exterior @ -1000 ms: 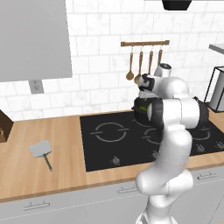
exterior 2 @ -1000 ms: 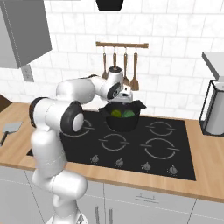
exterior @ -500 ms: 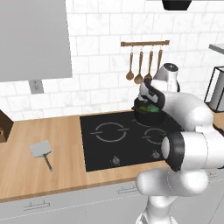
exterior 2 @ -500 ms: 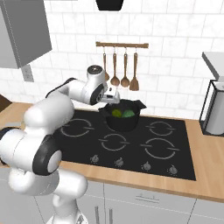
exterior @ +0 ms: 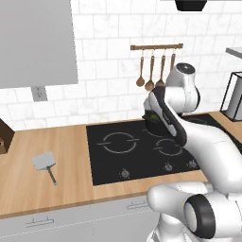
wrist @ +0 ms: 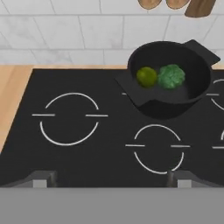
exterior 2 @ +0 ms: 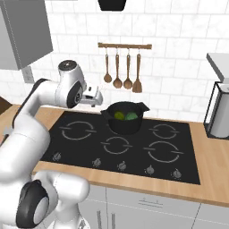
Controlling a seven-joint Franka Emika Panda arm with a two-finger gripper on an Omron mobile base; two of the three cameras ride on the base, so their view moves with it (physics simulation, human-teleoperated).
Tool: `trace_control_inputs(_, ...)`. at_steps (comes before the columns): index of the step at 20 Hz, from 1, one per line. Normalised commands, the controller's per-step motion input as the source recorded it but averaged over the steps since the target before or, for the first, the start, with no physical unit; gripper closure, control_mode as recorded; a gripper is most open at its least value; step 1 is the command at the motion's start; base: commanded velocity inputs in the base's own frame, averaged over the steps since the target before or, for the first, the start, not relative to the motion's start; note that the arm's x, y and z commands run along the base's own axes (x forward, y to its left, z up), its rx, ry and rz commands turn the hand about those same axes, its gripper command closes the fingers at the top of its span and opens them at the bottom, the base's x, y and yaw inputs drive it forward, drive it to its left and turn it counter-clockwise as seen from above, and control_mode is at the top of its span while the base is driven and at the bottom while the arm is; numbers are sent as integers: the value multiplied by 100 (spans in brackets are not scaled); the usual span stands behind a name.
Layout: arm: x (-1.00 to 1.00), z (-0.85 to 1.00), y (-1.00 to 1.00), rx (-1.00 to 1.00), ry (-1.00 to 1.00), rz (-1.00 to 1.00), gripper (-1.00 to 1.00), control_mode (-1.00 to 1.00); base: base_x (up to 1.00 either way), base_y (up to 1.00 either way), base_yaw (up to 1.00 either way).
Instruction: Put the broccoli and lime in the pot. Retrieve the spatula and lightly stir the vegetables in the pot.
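Gripper (exterior 2: 95, 99) open and empty, held above the hob (exterior 2: 89, 147), just left of the pot (exterior 2: 125, 120) in the right base view; fingertips (wrist: 43, 178) barely rising at the lower edge of the hand view, set wide apart, with nothing between them. In the left base view, gripper hidden behind the arm's own upper links.

Pot ahead and to the right of the gripper in the hand view, standing on a rear burner; right handle near the frame edge, left handle facing the camera. In the left base view, mostly covered by the arm, with a dark sliver (exterior: 150, 124) and a trace of green visible.

Lime (wrist: 146, 76) and broccoli (wrist: 171, 76) inside the pot, side by side and apparently touching, lime on the side nearer the gripper. In the right base view, both reduced to small patches, yellow-green (exterior 2: 119, 115) and darker green (exterior 2: 131, 116), with the bumpy texture not resolvable.

Spatula (exterior: 45, 164) lying flat on the counter (exterior: 38, 198) well to the left of the gripper, beyond the hob's left edge, blade toward the wall, handle toward the counter front.

Wooden utensils (exterior 2: 122, 71) hanging on a wall rail (exterior 2: 125, 45) behind and above the pot; in the hand view, cut off by the top edge, with just their lower ends (wrist: 175, 4) left.

Brown object (exterior: 4, 137) at the far left of the counter, cropped by the frame, identity unclear.
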Motion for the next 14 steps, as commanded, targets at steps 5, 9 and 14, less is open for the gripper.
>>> trace_control_inputs(5,-85,13,55,5,3,0,-100,-100,0,0,0)
trace_control_inputs(9,-81,0,73,0,-5,0,-100,-100,0,0,0)
trace_control_inputs(14,-45,0,85,0,0,0,-100,-100,0,0,0)
